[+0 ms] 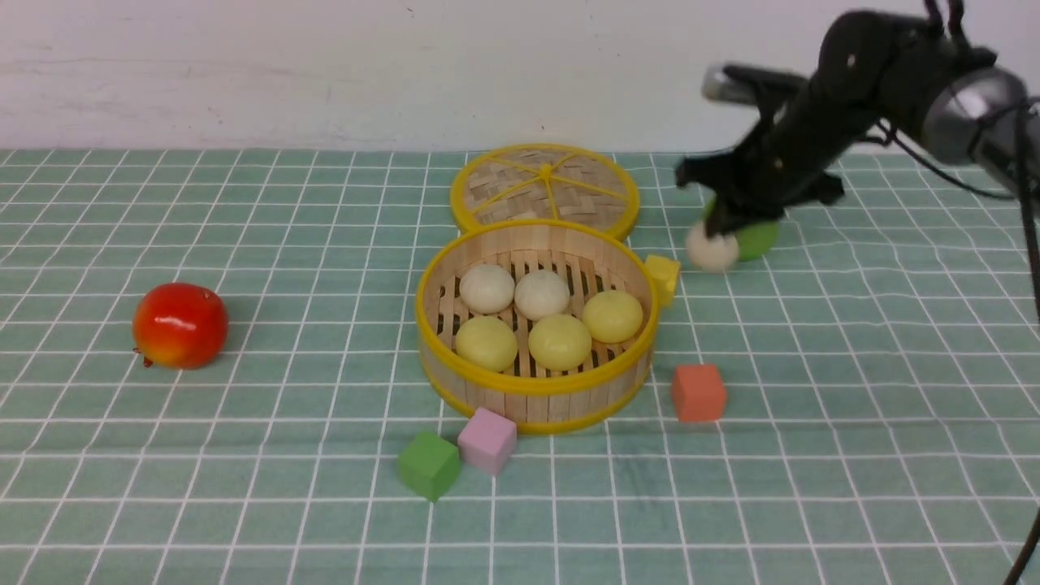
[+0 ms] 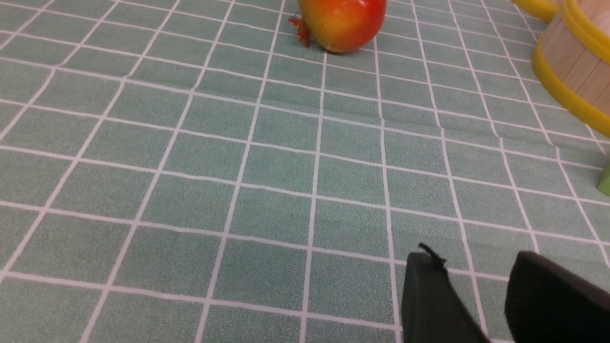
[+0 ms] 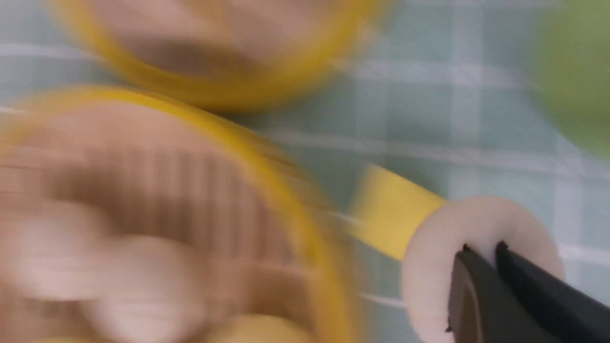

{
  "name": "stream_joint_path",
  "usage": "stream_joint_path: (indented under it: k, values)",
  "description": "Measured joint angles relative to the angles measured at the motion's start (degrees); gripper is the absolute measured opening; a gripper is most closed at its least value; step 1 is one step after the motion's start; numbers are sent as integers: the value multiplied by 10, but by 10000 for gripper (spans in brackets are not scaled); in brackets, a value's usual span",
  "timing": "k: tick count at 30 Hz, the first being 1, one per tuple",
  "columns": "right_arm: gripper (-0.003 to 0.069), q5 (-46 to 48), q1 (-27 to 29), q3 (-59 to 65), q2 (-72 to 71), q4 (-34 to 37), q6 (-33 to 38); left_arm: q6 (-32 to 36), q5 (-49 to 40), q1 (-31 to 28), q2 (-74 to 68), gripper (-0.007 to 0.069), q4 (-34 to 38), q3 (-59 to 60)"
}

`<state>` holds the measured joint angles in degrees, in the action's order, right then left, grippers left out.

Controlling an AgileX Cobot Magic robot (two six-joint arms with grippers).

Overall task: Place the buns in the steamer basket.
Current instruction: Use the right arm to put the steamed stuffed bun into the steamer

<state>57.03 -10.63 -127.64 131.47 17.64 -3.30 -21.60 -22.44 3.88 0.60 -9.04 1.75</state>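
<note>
On your left, the red fruit (image 1: 179,325) sat well apart from everything, and your left gripper (image 2: 481,295) hung over bare table (image 1: 244,504) with its fingers parted and empty. In the middle, the steamer basket (image 1: 536,382) already held five buns (image 1: 560,341). To its right, past the yellow cube (image 1: 664,278) touching its rim, your right gripper (image 1: 723,231) had its fingers pinched almost together into the sixth bun (image 1: 712,250), squeezing its soft top, just in front of the green fruit (image 1: 760,238). The basket lay to the left of that bun, so your right arm was the nearer one; I judged the carry had to clear the rim and the cube
</note>
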Motion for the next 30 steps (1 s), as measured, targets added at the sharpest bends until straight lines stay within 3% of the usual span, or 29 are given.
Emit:
stream_joint_path:
  k: [3, 12, 30]
  values:
    - [2, -32, -27, -2, -2, 46, 33, 0, 0, 0, 0, 238, 0, 0]
    - [2, -67, -70, -1, 41, 72, 71, 0, 0, 0, 0, 238, 0, 0]
    - [3, -77, -72, -1, 56, 42, 70, 0, 0, 0, 0, 238, 0, 0]
